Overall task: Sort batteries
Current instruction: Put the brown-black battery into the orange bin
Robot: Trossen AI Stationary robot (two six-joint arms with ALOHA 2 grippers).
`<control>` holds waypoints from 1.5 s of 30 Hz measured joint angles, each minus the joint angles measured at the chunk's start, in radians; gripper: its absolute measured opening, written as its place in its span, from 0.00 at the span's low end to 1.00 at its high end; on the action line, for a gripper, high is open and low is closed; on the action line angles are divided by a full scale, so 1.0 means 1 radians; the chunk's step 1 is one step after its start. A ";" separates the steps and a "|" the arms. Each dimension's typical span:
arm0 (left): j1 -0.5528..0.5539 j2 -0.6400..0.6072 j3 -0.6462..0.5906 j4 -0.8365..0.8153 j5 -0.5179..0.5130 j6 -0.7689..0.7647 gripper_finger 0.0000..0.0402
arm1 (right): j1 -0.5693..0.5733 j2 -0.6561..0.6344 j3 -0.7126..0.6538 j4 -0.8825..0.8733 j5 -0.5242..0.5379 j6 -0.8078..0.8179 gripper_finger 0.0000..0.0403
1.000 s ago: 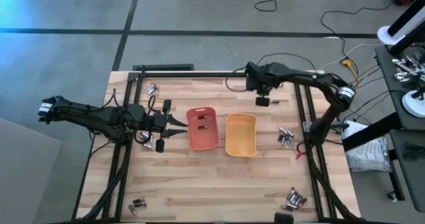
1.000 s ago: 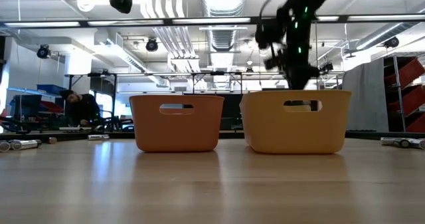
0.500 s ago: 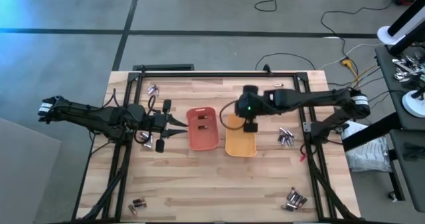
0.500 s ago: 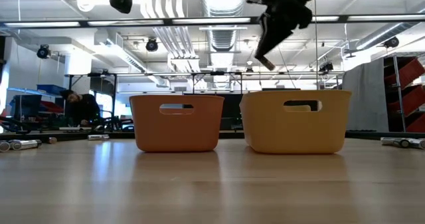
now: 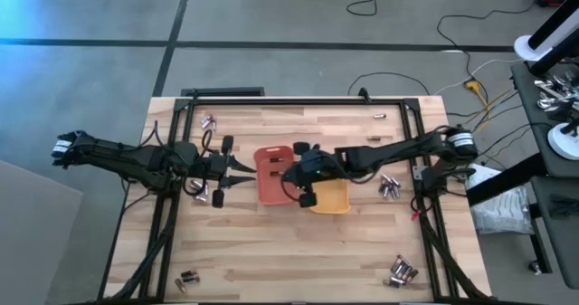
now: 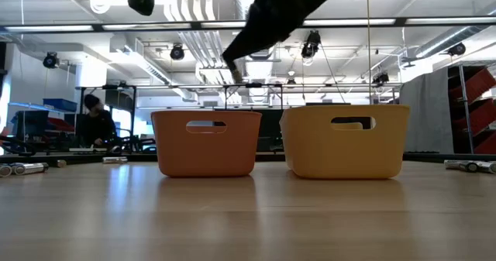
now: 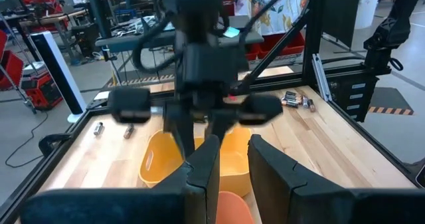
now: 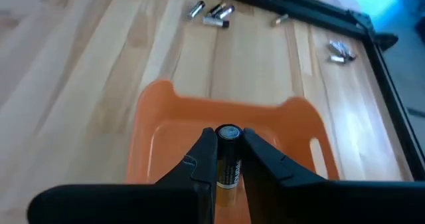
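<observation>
Right claw (image 8: 226, 151) pinched on one dark battery (image 8: 227, 159), hovering over your orange tray (image 8: 172, 137) | left claw (image 7: 229, 159) narrowly parted, parked at tray's 9 o'clock | loose batteries (image 5: 389, 185) at yellow tray's (image 5: 333, 195) 3 o'clock on bench (image 5: 271, 260)

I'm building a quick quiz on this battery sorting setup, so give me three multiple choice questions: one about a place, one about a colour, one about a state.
1. The right claw hangs above which tray?
A. the yellow tray
B. the orange tray
C. neither tray

2. What colour is the tray on the right in the low view?
A. yellow
B. blue
C. green

3. What is the right claw doing?
A. hanging open, with nothing in it
B. gripping a tray rim
C. gripping a battery

Answers: 1 B, the right wrist view shows the orange tray below it. 2 A, yellow tray. 3 C, a battery sits between its fingers.
</observation>
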State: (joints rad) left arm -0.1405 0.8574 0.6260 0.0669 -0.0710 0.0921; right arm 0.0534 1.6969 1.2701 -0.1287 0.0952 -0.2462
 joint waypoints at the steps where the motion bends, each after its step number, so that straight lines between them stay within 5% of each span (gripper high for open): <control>1: 0.000 0.000 0.000 0.000 0.000 0.000 0.15 | -0.005 0.018 0.001 0.022 -0.001 0.000 0.10; 26: 0.000 0.000 0.000 0.000 0.000 0.000 0.15 | -0.121 0.284 0.002 0.194 -0.010 0.157 0.10; 45: 0.000 0.000 0.000 0.000 0.000 0.000 0.15 | -0.129 0.276 0.002 0.194 -0.021 0.185 0.11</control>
State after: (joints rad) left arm -0.1406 0.8571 0.6258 0.0669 -0.0708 0.0921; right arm -0.0755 1.9732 1.2720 0.0650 0.0745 -0.0617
